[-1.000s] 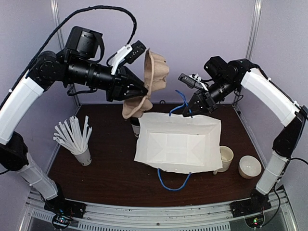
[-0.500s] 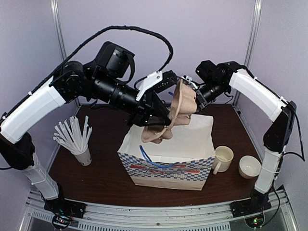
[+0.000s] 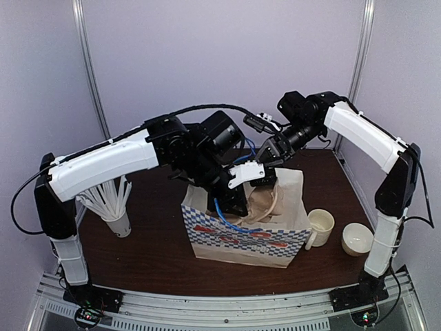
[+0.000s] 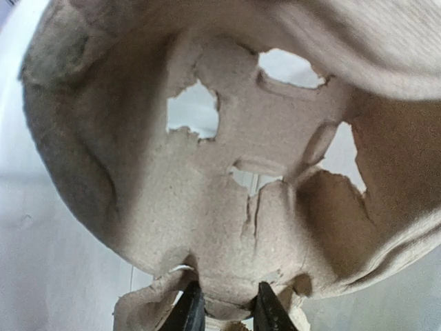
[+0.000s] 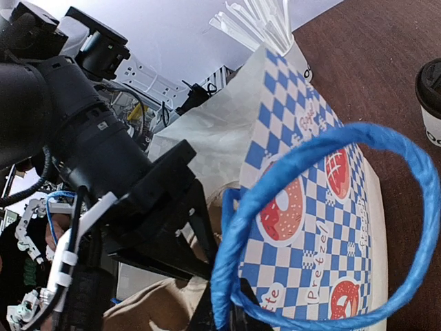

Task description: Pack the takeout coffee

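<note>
The blue-and-white checked paper bag stands upright mid-table. My left gripper reaches down into its mouth, shut on the edge of a brown pulp cup carrier. That carrier fills the left wrist view, with the black fingertips pinching its lower rim. My right gripper is at the bag's back edge. In the right wrist view its jaws close on the blue rope handle. One takeout coffee cup with a black lid shows at the right edge of that view. In the top view it is hidden.
A white cup of straws stands at the left. A cream mug and a small cream bowl sit to the right of the bag. Purple walls enclose the table on three sides.
The bag went from lying flat to standing upright. My left arm swung the carrier from high at the back left down into the bag's mouth. My right gripper stayed at the back handle.
</note>
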Controlling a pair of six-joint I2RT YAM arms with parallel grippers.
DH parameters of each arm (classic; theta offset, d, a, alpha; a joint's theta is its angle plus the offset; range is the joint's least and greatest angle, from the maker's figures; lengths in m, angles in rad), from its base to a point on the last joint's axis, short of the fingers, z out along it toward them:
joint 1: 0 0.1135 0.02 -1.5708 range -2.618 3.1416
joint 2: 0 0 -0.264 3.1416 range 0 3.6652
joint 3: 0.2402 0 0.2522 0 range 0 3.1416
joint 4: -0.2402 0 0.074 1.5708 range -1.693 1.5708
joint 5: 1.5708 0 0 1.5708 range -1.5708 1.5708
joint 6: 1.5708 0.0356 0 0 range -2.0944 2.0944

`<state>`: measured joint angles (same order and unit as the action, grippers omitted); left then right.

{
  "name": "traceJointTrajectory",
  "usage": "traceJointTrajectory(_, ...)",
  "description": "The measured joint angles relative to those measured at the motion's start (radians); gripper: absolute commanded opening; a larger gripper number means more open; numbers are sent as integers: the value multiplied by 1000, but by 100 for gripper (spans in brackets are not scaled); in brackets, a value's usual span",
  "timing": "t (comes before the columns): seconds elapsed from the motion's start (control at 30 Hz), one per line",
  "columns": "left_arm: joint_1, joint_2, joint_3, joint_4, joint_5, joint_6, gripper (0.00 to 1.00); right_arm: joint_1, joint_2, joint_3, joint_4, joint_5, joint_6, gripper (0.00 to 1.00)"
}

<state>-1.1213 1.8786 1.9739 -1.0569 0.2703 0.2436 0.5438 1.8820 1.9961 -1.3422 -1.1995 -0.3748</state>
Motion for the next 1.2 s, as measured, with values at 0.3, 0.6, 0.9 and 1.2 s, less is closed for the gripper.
traceJointTrajectory(0.3, 0, 115, 63, -103, -158, 34, 24, -2, 30, 10, 0, 3, 6, 34)
traceJointTrajectory(0.6, 0, 191, 81, -145, -199, 55, 24, -53, 38, 84, -11, 52, 4, 58)
traceJointTrajectory(0.9, 0, 301, 128, -170, -199, 58, 25, -139, 19, 114, -28, 119, -23, 59)
traceJointTrajectory(1.2, -9, 346, 129, -185, -200, 63, 48, -167, -33, 114, -31, 127, -40, 59)
